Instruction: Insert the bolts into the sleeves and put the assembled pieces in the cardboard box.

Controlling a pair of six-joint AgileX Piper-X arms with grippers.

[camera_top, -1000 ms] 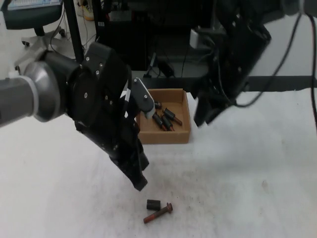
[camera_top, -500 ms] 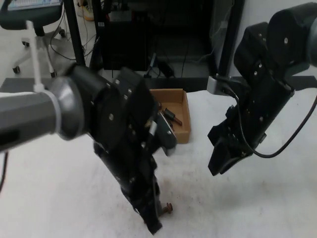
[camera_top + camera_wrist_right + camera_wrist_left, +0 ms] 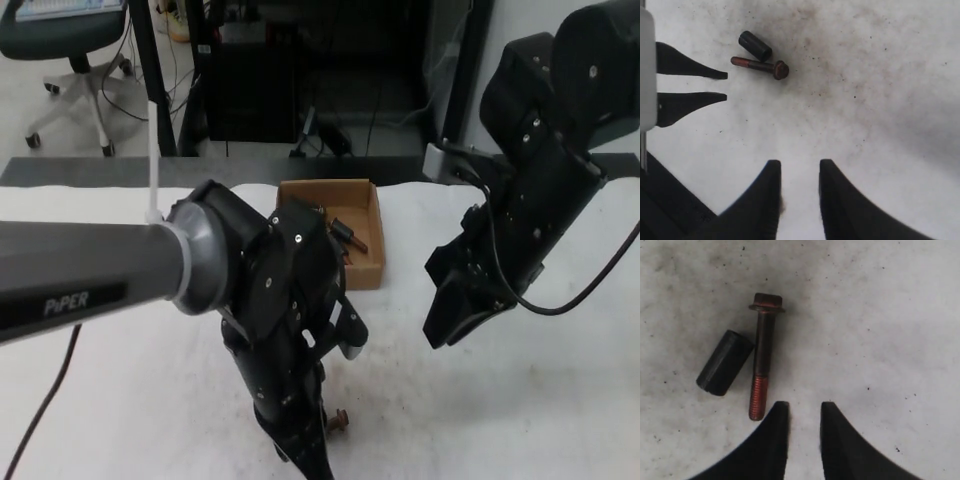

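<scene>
Bolt: your bolt lies flat on the tabletop, just beside the left gripper tips.
Sleeve: the sleeve lies alongside, touching the bolt's shank.
Left gripper: released, fingers slightly parted, empty.
Right gripper: your right gripper is released too, well apart from the bolt.
Cardboard box: the cardboard box holds several assembled pieces.

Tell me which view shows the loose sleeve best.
The left wrist view: the sleeve lies whole and close beside the bolt. The right wrist view has it smaller, farther off. In the high view the left arm blocks it.
</scene>
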